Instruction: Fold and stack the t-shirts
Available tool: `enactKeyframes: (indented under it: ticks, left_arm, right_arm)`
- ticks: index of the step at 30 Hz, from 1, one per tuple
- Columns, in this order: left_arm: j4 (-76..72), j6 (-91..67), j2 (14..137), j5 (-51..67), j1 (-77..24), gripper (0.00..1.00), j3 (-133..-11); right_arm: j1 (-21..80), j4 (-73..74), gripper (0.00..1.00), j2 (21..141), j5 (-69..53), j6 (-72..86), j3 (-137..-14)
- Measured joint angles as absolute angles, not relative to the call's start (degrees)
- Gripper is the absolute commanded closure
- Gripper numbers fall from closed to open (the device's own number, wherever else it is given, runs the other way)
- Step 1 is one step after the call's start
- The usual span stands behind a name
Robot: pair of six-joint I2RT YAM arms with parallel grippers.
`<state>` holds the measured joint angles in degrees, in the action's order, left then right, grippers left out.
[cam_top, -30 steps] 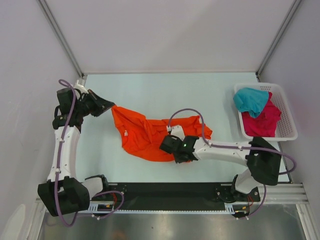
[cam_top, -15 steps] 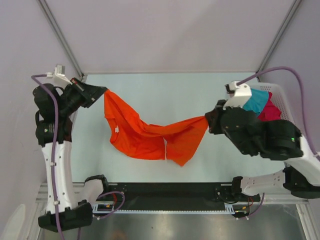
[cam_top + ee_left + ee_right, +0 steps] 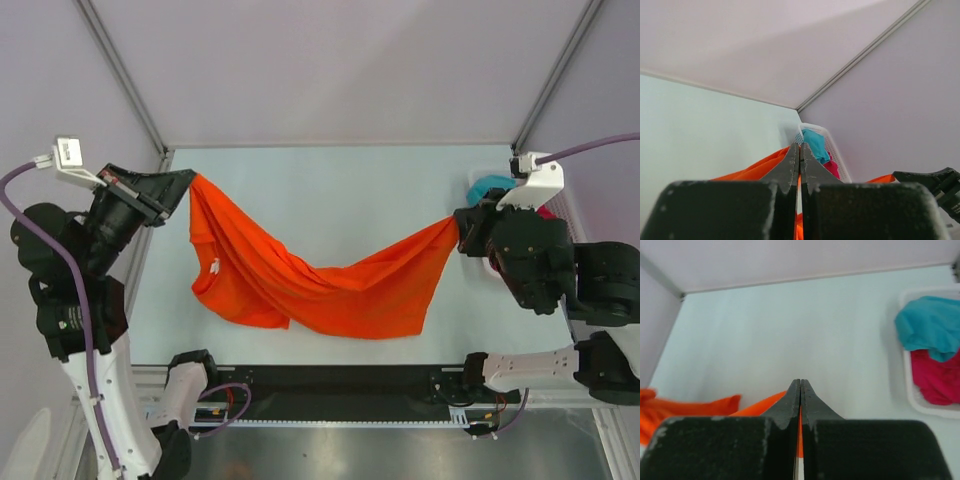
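Observation:
The orange t-shirt (image 3: 320,275) hangs stretched between both grippers above the table, sagging in the middle. My left gripper (image 3: 188,182) is shut on its left corner, high at the far left; orange cloth shows between its fingers (image 3: 800,165). My right gripper (image 3: 458,228) is shut on the shirt's right corner, raised near the basket; orange cloth shows between its fingers (image 3: 800,400). The teal t-shirt (image 3: 930,327) and the magenta-pink t-shirt (image 3: 940,377) lie in the white basket, mostly hidden behind the right arm in the top view.
The white slotted basket (image 3: 910,390) stands at the table's right edge. Grey walls and metal frame posts close in the table at the back and both sides. The black rail (image 3: 340,382) with the arm bases runs along the near edge.
Both grippers have risen and moved further apart, lifting the orange shirt off the table and spreading it wider. The right arm now covers most of the basket in the top view.

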<state>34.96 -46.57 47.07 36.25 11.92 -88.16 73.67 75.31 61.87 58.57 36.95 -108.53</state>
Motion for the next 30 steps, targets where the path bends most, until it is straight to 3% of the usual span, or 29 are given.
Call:
enactKeyframes:
  ticks: [3, 9, 16, 20, 30]
  left_arm:
    - [34.04, -46.44, 50.39, 35.94, 11.92, 1.00, -86.76]
    - [30.89, -44.58, 65.39, 33.17, 12.10, 1.00, -79.68]
    - [29.93, -42.74, 89.78, 28.14, 14.44, 1.00, -79.72]
    - [30.04, -42.48, 101.45, 26.92, 15.00, 1.00, -88.33]
    - [28.25, -42.50, 120.86, 26.76, 14.96, 1.00, -111.02]
  right_arm:
    - [62.33, 71.00, 1.00, 61.10, 55.64, 32.05, -104.29]
    - [28.21, 55.31, 1.00, 64.45, 33.82, 23.79, -86.54]
    - [14.26, 41.52, 1.00, 86.43, 20.29, 21.54, -81.67]
    - [11.11, 39.38, 1.00, 100.60, 17.98, 21.04, -90.59]
    - [9.67, 40.27, 1.00, 131.70, 19.05, 18.41, -134.76]
